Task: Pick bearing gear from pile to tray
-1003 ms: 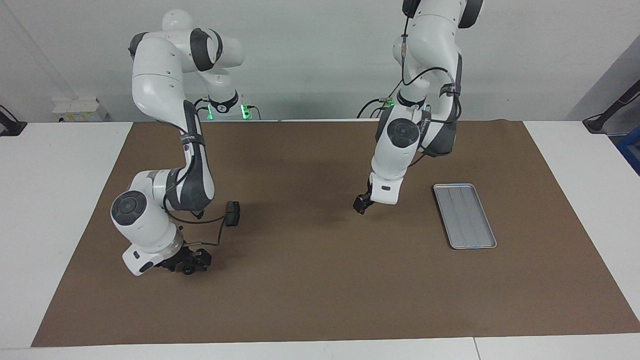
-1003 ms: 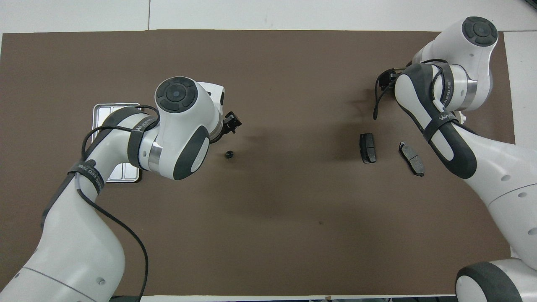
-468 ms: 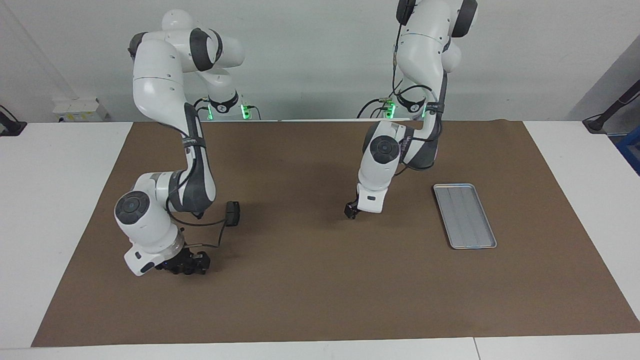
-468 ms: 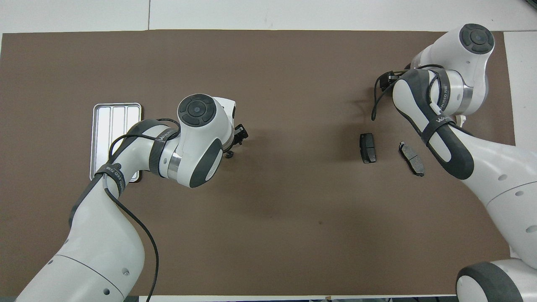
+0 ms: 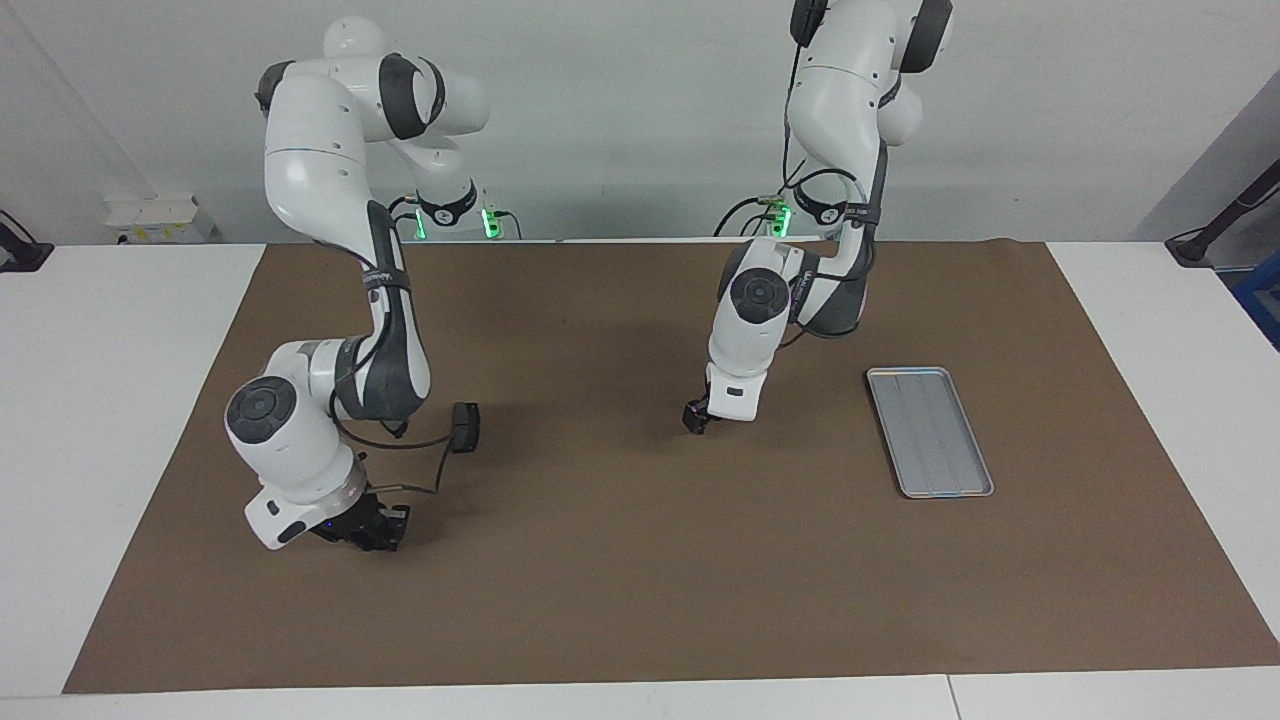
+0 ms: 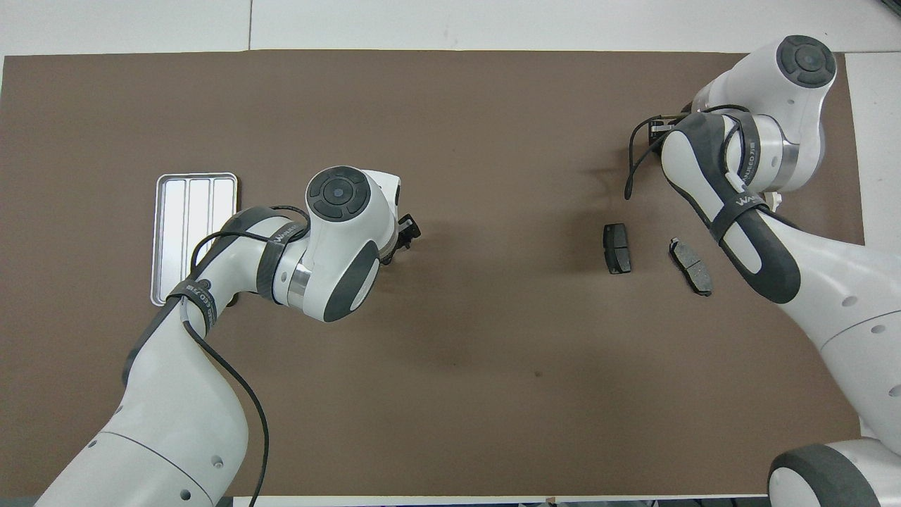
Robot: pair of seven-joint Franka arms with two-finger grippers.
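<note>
Both the left gripper [image 5: 694, 422], low on the mat beside the tray [image 5: 929, 431], and the right gripper [image 5: 368, 530], well apart from it, hide their fingers, so confirm 1 firm hold before lifting.

Table: white top [image 5: 120, 420], its middle covered by a brown mat [image 5: 640, 580].
Tray: silver-grey tray [image 5: 930, 432], ridged lengthwise, flat on the mat toward the left arm's end of the table.
Brake pads: two dark grey brake pads [image 6: 617, 248] [image 6: 690, 265] on the mat toward the right arm's end, side by side but apart.
Other parts: any small pieces under the arms are hidden.
</note>
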